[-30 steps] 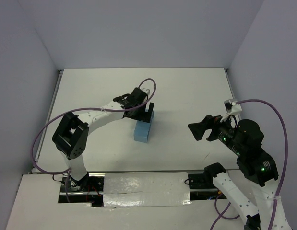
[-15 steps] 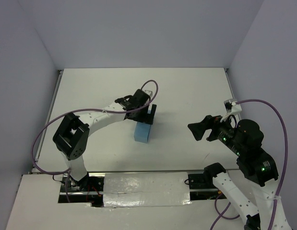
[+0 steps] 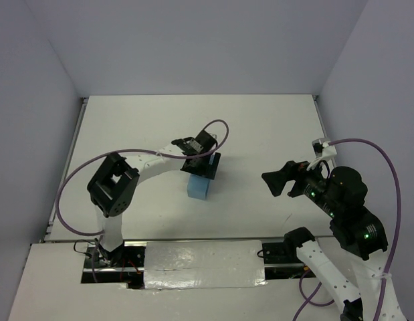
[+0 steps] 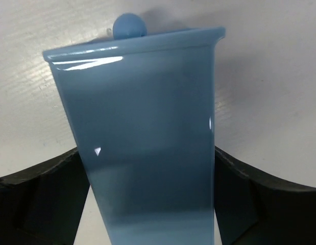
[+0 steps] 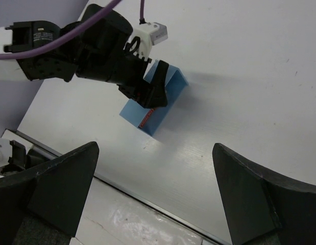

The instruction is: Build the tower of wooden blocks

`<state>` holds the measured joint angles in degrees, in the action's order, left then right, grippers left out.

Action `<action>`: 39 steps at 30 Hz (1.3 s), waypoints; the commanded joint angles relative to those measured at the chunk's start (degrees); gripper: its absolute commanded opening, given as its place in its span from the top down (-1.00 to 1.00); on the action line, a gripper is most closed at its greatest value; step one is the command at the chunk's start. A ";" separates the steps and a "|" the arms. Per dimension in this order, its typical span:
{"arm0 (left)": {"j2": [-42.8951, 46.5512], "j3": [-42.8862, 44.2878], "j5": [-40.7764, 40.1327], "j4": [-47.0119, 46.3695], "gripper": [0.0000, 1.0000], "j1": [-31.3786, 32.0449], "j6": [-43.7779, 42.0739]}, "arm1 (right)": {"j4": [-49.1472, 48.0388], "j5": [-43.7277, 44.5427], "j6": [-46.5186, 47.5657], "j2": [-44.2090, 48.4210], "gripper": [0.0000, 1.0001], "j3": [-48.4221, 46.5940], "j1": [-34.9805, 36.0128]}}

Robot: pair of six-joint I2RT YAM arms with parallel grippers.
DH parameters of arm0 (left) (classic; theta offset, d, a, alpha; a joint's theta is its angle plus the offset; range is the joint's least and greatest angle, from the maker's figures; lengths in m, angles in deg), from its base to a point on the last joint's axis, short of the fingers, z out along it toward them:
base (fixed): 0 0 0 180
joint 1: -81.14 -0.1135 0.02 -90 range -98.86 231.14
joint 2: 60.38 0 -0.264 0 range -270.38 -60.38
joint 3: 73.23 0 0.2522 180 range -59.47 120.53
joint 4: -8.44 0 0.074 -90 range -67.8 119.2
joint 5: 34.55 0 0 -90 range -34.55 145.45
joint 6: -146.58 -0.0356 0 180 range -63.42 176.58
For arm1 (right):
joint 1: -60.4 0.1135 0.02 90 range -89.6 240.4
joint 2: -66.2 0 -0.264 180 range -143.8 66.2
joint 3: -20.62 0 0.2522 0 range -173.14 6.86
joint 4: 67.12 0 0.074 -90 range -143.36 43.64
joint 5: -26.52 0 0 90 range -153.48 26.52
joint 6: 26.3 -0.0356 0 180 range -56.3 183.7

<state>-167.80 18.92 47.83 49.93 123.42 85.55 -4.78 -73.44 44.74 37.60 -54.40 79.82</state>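
The left gripper (image 3: 204, 168) is starting to close its fingers on both sides of the light blue tray (image 3: 197, 189), at the tray's 12 o'clock end, and so covering that end from above. A thin red sliver (image 5: 147, 117) is peeking out at the tray's 6 o'clock edge. Whether it belongs to the wood block tower cannot be told. The right gripper (image 3: 270, 182) is hovering with its fingers spread wide, well apart at the tray's 3 o'clock. The bare white table (image 3: 260, 127) is stretching toward 12 o'clock, and walls are bounding it on three sides.
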 commanded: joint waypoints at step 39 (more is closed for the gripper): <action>-30.23 51.09 -42.48 33.98 0.60 13.44 1.96 | 1.18 14.95 -1.95 2.85 -0.99 -4.41 0.27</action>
<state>-204.06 71.38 5.08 85.14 136.30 86.73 -1.85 -60.96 43.61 40.77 -59.80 79.82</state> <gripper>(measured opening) 0.829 0.997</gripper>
